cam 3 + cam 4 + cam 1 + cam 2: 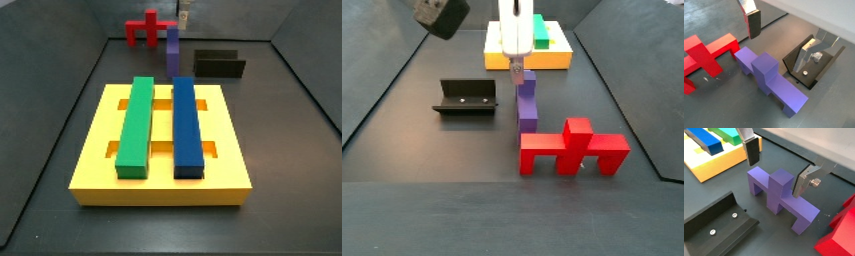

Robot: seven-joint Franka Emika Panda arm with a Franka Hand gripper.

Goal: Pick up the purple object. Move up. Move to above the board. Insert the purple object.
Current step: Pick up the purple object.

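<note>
On the dark floor stands one purple object [781, 198], upright on its legs, with its long crossbar raised off the floor and one raised middle part standing up from it. It is between the red piece [572, 148] and the board [163, 148], and it touches neither of them as far as a side view shows. Just beside it, to one side, stands one fixture [469, 97], a dark L-shaped bracket on its base plate; two small pale screw heads show on the plate in a wrist view.

One gripper [777, 167] hangs low over the purple object, at the middle of it. Its two fingers [751, 152] are spread apart, still above the raised middle part, and nothing is between them yet. The pads do not yet touch the purple surface; in both wrist views a gap is there.

One board lies flat and yellow, and it bears two long bars side by side: one green bar [135, 123] and one blue bar [186, 124]. Recessed slots show in the yellow surface beside the bars and between them.

One red piece [704, 54] stands on the floor beyond the other end of the purple object.
</note>
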